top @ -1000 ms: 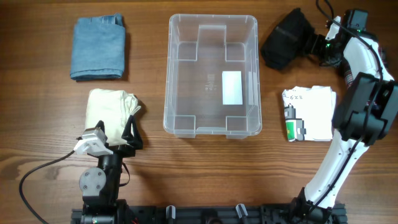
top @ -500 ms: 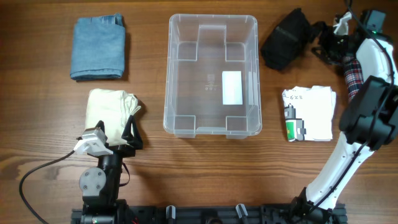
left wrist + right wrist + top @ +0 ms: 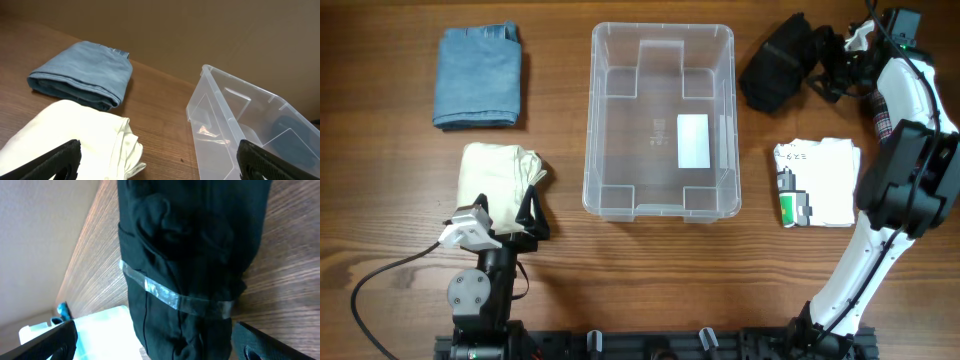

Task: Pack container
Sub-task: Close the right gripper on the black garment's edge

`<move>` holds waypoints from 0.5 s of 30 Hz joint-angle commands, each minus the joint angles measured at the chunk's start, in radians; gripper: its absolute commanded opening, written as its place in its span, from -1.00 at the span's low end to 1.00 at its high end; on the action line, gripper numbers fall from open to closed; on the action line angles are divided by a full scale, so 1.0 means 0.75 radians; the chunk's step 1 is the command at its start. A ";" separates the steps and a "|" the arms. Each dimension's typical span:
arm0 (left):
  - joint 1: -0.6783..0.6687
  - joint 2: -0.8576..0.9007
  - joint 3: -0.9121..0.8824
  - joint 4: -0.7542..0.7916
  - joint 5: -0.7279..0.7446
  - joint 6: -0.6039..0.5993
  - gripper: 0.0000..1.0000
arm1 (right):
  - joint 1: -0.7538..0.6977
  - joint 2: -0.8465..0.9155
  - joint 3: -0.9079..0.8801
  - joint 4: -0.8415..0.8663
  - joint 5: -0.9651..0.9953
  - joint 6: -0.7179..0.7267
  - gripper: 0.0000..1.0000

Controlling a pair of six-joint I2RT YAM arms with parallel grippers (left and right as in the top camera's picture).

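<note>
Right arm (image 3: 905,90) back at black bundle (image 3: 778,68) since half a second ago; right fingers (image 3: 50,342) wide, straddling it, likely for pickup; left fingers (image 3: 47,161) wide, idle by cream cloth (image 3: 498,175); container (image 3: 660,32) empty, mid-surface (image 3: 380,200), awaiting items.

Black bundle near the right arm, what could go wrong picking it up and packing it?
The right tool is open facing the black bundle; closing on the glossy tape band or loose fabric could let it slip. It looks bulky, so it may catch the container rim when carried over.
</note>
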 commanded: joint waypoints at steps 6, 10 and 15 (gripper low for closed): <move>0.009 -0.003 -0.008 -0.005 0.015 0.027 1.00 | 0.014 0.000 -0.007 -0.020 0.133 0.034 0.99; 0.009 -0.003 -0.008 -0.005 0.015 0.027 1.00 | 0.029 0.001 -0.007 -0.018 0.174 0.034 0.99; 0.009 -0.003 -0.008 -0.005 0.015 0.027 0.99 | 0.035 0.001 -0.042 0.020 0.222 0.091 0.99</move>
